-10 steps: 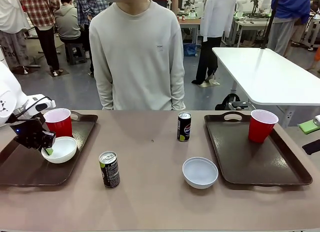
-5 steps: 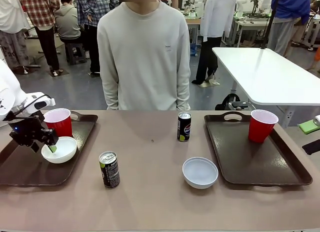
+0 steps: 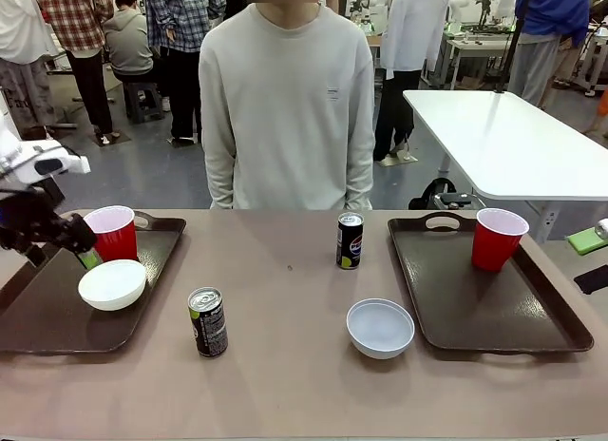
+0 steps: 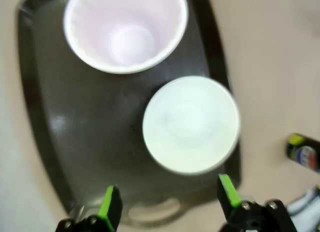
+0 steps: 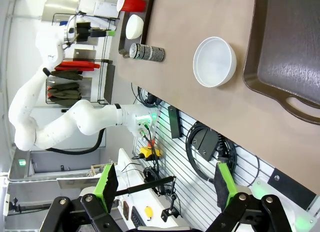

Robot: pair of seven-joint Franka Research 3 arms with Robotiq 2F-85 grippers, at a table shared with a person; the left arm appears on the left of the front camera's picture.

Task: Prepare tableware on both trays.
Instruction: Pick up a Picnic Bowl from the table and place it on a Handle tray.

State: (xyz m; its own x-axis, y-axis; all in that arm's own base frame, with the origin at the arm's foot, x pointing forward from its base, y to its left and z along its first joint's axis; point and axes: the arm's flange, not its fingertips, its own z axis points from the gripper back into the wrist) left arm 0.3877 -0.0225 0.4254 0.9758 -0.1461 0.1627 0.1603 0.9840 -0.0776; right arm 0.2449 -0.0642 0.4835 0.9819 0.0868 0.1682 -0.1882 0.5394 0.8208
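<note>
Entry: tableware on a shared tan table (image 3: pixel 285 384), listed from the robot's edge outward. Left gripper (image 4: pixel 167 197): jaws wide apart, green pads empty, raised over the far-left part of the left tray (image 3: pixel 38 322). Right gripper (image 5: pixel 165 177): jaws likewise spread and holding nothing, hanging off the table's right side. Item 1, near can (image 3: pixel 207 322): upright on the bare tabletop, silver top up, long axis vertical, just beside the left tray's near right corner and outside its rim. It lies to the right of the left gripper, toward the robot and lower, and is plainly nearer the left arm than the right. Item 2, loose bowl (image 3: pixel 380 328): open side up on the tabletop, just left of the right tray (image 3: pixel 503 317), so nearer the right arm. Item 3, the left tray's load: a white bowl (image 3: pixel 112 284) near its middle and a red cup (image 3: pixel 112 234) at its far right corner, apart from each other. Item 4, the right tray's load: one red cup (image 3: pixel 498 239) at its far end, the rest of the tray bare. Item 5, far can (image 3: pixel 350 239): upright, mid-table, between the two trays and closer to the right one. Beyond the far edge stands a person (image 3: pixel 285 108), hands out of sight. Assessment: the left tray probably lacks only a can, the right tray a bowl and a can. A pick of the near can would likely turn on approaching from the side, jaws level, straddling its upright body.
</note>
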